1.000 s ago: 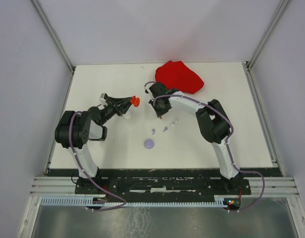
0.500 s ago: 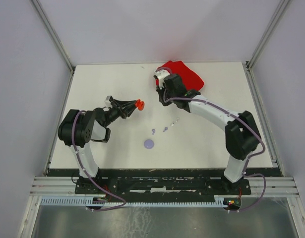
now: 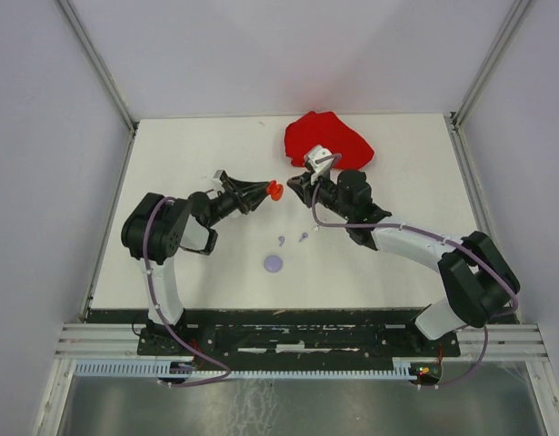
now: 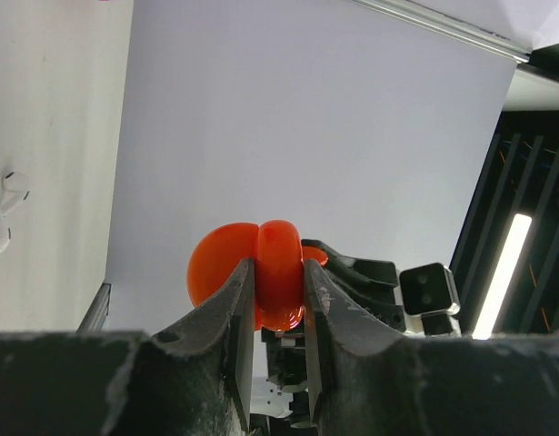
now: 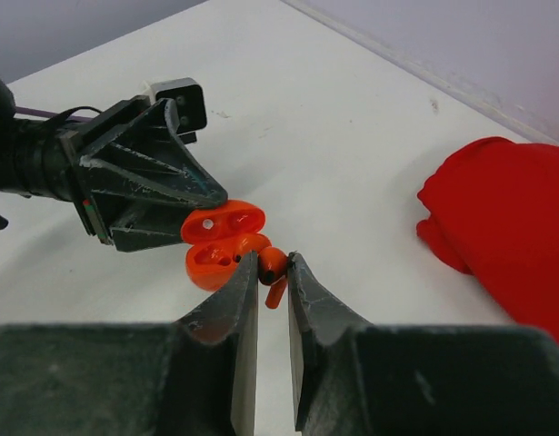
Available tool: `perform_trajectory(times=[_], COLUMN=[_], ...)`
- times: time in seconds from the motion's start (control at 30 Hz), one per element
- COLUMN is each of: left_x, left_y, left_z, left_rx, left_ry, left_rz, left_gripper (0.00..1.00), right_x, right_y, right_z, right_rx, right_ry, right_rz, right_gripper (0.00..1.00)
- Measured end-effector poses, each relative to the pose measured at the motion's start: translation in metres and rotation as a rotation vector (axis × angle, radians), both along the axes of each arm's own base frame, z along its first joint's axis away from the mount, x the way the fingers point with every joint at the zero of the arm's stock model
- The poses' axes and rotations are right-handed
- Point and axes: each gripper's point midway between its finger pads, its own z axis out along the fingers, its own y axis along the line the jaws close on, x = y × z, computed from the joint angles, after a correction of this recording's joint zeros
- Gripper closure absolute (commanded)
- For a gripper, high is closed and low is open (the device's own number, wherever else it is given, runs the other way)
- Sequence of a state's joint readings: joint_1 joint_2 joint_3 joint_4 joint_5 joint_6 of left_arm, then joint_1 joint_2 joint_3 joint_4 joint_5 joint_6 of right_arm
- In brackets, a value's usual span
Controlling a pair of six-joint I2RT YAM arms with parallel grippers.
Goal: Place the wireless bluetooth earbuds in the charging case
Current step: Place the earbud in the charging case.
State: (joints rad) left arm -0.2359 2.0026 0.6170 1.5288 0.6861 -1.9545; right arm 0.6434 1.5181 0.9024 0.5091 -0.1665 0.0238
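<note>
So that its two wells look toward the right hand (image 5: 273, 272), the left hand (image 4: 278, 282) is clamped tight on the open red case (image 5: 217, 243) above the worktop (image 3: 197, 154), and the right hand pinches one red earbud (image 5: 273, 262) just at the case's mouth.

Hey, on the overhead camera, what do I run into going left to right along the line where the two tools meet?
Left tool → the open red case it grips → right tool, shut on a red earbud. The red cloth and the lilac case overlap these sideways, so they are left out.
</note>
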Motion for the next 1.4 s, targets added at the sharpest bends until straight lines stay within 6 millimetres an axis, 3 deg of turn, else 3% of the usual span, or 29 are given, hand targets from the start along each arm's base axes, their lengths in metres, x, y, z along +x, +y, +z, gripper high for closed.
perform_trajectory(times=[0.1, 0.3, 0.5, 0.8, 1.4], left_x=[0.001, -0.004, -0.007, -0.004, -0.002], left_y=[-0.006, -0.02, -0.027, -0.029, -0.03], left_z=[0.006, 0.01, 0.012, 0.018, 0.021], left_rx=[-0.009, -0.023, -0.034, -0.049, -0.056], left_ry=[-0.012, -0.014, -0.002, -0.01, -0.011], left_rz=[-0.01, -0.033, -0.047, -0.041, -0.04], left_gripper=[0.97, 0.97, 0.97, 0.97, 0.97], right_x=[-0.008, -0.014, -0.02, -0.02, -0.019], right_y=[0.002, 0.008, 0.011, 0.013, 0.012], right_z=[-0.005, 0.025, 0.03, 0.011, -0.002], right_rx=[0.019, 0.1, 0.132, 0.112, 0.101], right_ry=[-0.048, -0.196, -0.27, -0.286, -0.28], right_rz=[0.039, 0.093, 0.132, 0.146, 0.141], right_gripper=[1.0, 1.0, 1.0, 1.0, 1.0])
